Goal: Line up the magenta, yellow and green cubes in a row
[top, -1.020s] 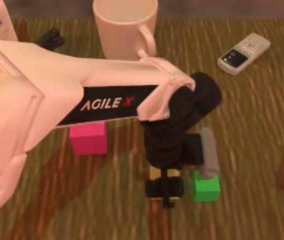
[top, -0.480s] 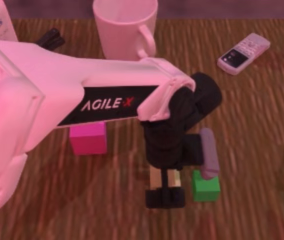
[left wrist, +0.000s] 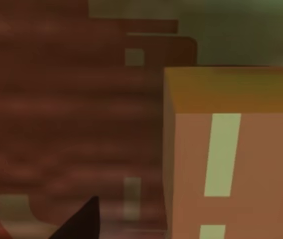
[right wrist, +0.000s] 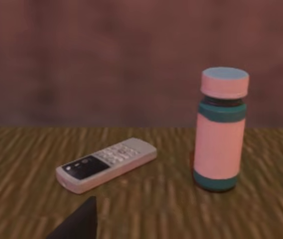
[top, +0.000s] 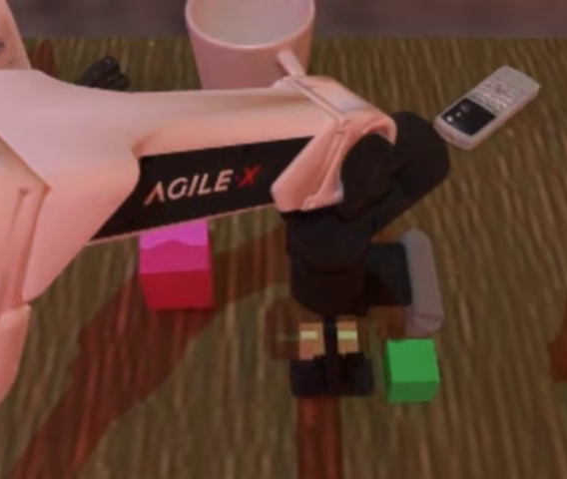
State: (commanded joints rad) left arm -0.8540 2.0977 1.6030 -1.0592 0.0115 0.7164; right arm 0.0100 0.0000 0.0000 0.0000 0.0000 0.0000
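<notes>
The yellow cube (top: 324, 340) sits on the table just left of the green cube (top: 411, 369), with a small gap between them. My left gripper (top: 331, 378) hangs right over the yellow cube's near side and hides part of it. It is open: in the left wrist view a strip of table shows between one dark finger (left wrist: 83, 222) and the yellow cube (left wrist: 231, 164). The magenta cube (top: 176, 267) stands apart, farther left and a little farther back, partly under my left arm. My right gripper is outside the top view; one of its fingers (right wrist: 80, 222) shows over bare table.
A white mug (top: 249, 45) stands at the back, close to my left arm. A remote (top: 486, 105) lies at the back right, also in the right wrist view as the remote (right wrist: 106, 164). A teal-and-white bottle (right wrist: 221, 132) stands beside it.
My left gripper has risen and drawn back a little from the yellow cube, so more of the cube shows. The three cubes have stayed in place.
</notes>
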